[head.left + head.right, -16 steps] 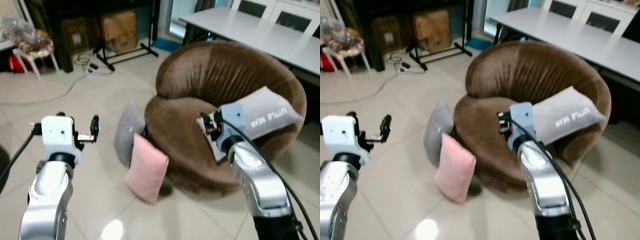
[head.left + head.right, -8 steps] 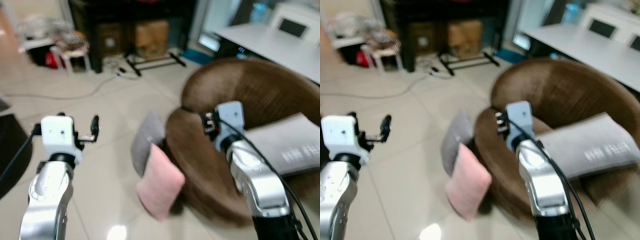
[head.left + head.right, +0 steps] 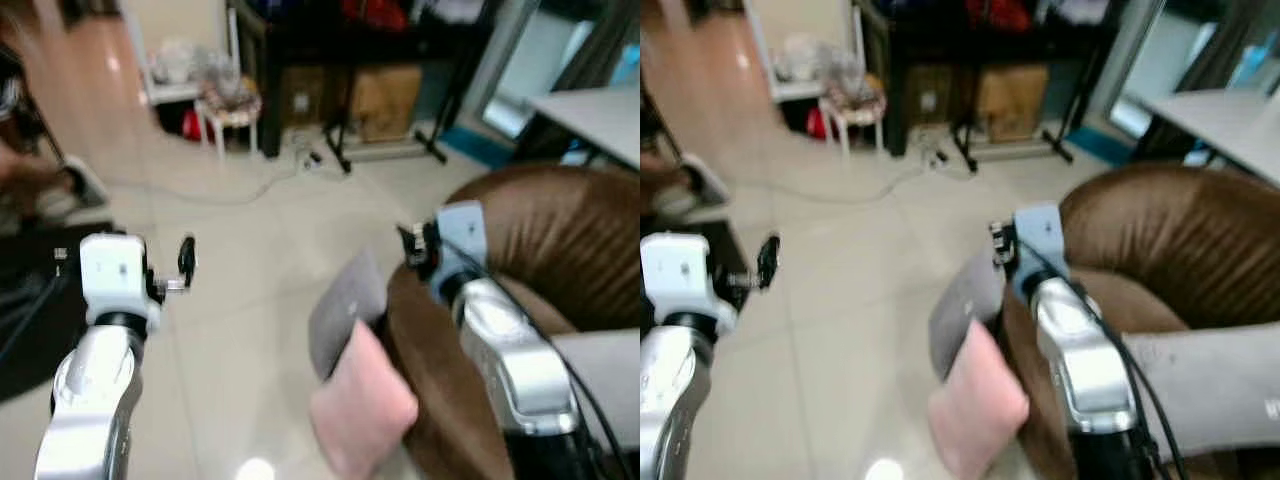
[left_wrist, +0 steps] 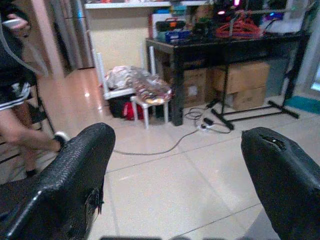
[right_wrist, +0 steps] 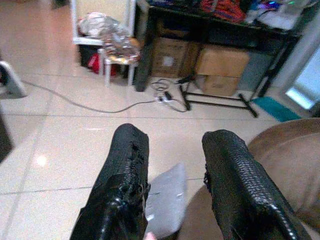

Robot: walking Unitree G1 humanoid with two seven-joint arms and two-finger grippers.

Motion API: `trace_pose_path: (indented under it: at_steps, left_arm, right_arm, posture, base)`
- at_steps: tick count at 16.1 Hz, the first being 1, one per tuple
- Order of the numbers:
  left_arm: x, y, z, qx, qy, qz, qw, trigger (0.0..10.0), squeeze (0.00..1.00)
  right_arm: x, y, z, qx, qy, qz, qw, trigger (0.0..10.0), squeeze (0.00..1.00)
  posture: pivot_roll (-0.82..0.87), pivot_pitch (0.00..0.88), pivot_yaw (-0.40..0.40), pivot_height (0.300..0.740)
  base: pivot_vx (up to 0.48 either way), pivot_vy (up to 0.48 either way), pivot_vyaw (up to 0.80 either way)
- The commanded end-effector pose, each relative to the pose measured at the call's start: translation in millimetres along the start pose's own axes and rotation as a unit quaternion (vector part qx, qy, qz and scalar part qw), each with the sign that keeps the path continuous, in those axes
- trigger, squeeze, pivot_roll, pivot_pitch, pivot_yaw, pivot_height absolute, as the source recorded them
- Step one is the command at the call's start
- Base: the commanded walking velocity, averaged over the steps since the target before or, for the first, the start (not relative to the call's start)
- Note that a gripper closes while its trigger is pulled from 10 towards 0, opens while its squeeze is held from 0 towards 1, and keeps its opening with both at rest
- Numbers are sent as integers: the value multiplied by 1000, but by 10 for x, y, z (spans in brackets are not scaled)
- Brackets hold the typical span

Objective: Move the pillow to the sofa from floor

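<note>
Pink pillow (image 3: 362, 412) on floor (image 3: 240, 300), leaning on sofa (image 3: 540, 260) base w/ grey pillow (image 3: 342, 305) just behind it. Right gripper (image 5: 175, 170) up over sofa edge, above pillows, fingers apart, holding nothing. Left gripper (image 4: 175, 165) well to the left, wide open, empty.

Open tiled floor (image 3: 250, 260) spans the frame's centre and lower left. Brown sofa (image 3: 540, 250) blocks the right side. Pink pillow (image 3: 362, 412) and grey pillow (image 3: 340, 310) lean against its front. A cable (image 3: 250, 190) crosses the upper floor; a person's leg (image 4: 30, 135) stands far left.
</note>
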State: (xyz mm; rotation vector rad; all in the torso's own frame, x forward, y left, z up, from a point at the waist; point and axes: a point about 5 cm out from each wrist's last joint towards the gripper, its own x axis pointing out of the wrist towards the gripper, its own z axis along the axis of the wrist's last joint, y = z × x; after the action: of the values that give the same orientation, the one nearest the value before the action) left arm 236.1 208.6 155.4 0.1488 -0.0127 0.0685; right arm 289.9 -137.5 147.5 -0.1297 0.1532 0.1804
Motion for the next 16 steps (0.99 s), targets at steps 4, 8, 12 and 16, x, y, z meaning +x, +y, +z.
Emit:
trace_pose_path:
  at_steps: [4,8,12,16]
  left_arm:
    - [23,-100,49,-5,-9,-17,1000,10000,0]
    - [27,-111,55,-5,-10,-18,1000,10000,0]
    - [38,-117,32,7,-3,-17,1000,10000,0]
    - [65,-105,26,11,1,-16,1000,10000,0]
  right_arm:
    - [-19,-124,18,0,-2,-28,1000,10000,0]
    - [-15,-128,18,0,0,-29,1000,10000,0]
    - [-18,-141,-16,2,4,-35,999,10000,0]
    - [24,-140,5,5,0,-39,999,10000,0]
  posture:
    - [-74,0,-70,740]
    - [-74,0,-72,740]
    - [-80,0,-70,740]
    - [-80,0,-64,740]
  base:
    - [368,0,0]
    - [369,0,0]
    - [211,0,0]
    - [0,0,0]
